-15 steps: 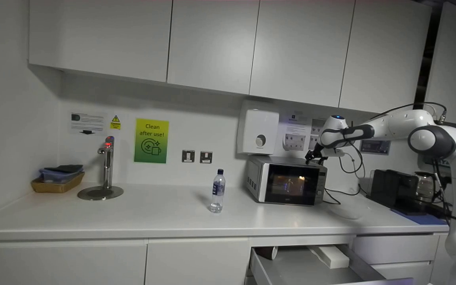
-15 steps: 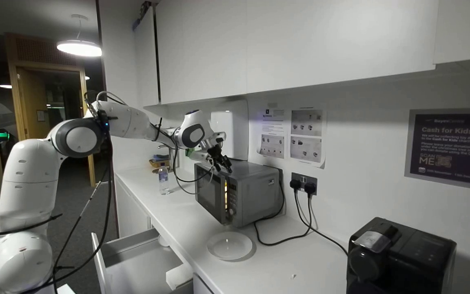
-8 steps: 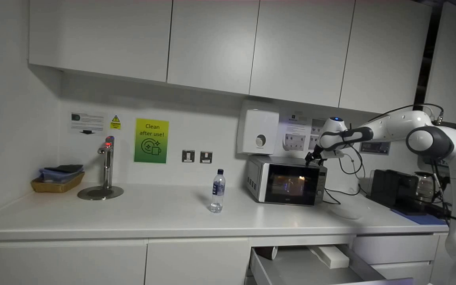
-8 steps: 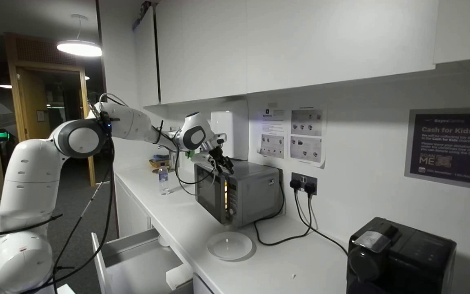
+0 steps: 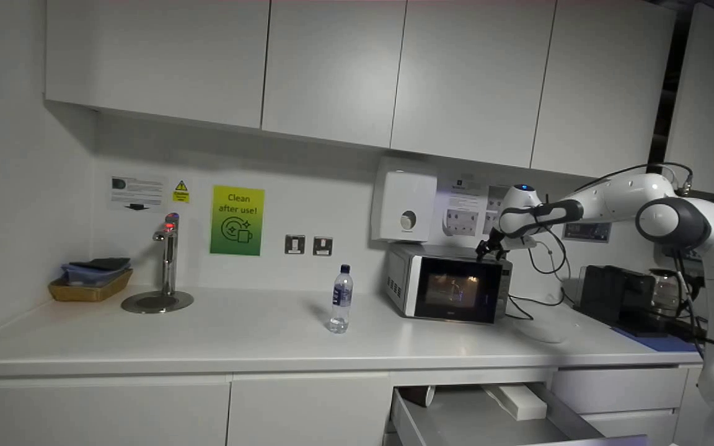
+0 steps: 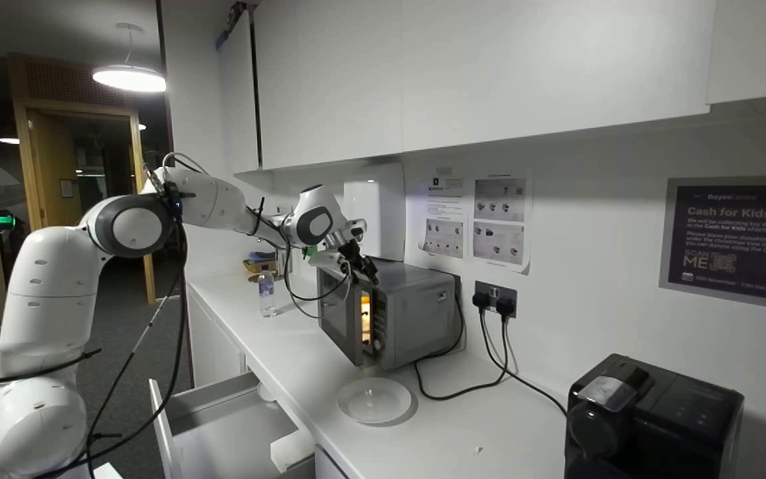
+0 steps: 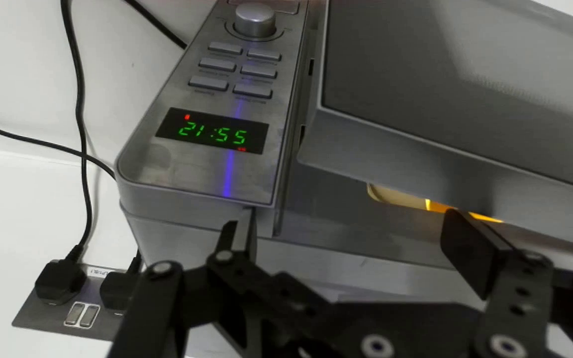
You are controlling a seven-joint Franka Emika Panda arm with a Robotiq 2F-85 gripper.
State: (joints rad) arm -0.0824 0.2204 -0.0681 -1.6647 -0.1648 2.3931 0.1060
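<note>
A grey microwave [image 5: 400,279] stands on the counter, also in an exterior view [image 6: 423,319] and the wrist view [image 7: 192,169]. Its door [image 6: 343,319] is ajar, with warm light in the gap; it fills the right of the wrist view [image 7: 455,89]. My gripper [image 7: 348,223] is open, with nothing between its fingers. It is at the microwave's top front edge in both exterior views [image 5: 490,249] [image 6: 364,269]. One finger is by the control panel's top edge. The other is at the lit gap behind the door's top edge; whether it touches the door is unclear.
A white plate [image 6: 375,402] lies on the counter beside the microwave. A water bottle [image 5: 341,300] stands on its other side. A drawer [image 6: 230,426] is pulled out below. A black coffee machine [image 6: 655,419], cables [image 6: 449,397] and wall cupboards [image 5: 475,80] are near.
The microwave door has swung further open, and its lit gap is wider. My gripper has moved slightly outward with it and stays open. The arm has shifted a little.
</note>
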